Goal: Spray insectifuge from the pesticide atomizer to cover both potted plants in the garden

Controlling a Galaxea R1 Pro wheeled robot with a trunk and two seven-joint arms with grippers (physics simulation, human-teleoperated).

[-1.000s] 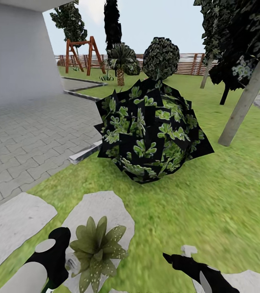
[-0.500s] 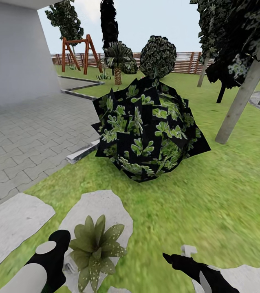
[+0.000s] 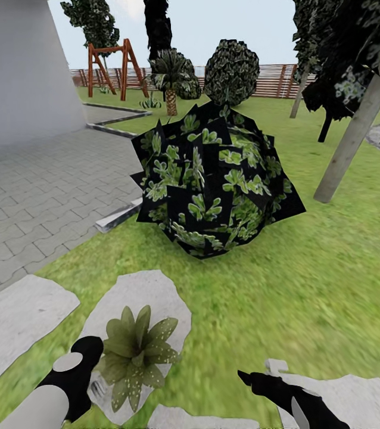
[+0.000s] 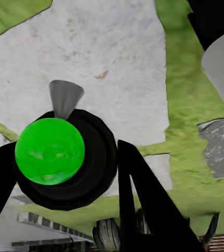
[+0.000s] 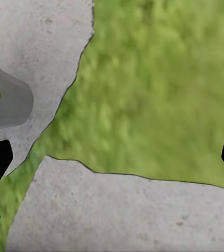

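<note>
On the lawn [image 3: 333, 286], right gripper [image 5: 112, 157] spread and empty, left gripper [image 3: 89, 369] unclear, plant [image 3: 133, 351] apparently speckled with spray.

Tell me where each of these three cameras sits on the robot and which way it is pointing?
Head view: on the robot's head, looking forward and down over lawn, a big bush and a potted plant; both arms show at the bottom edge.
Left wrist view: near the left gripper, looking down onto a stepping stone; black fingers and a green ball show.
Right wrist view: near the right gripper, looking down at grass and a stone slab; black fingertips show at both edges.
Shared: all three see grass and grey stepping stones.
</note>
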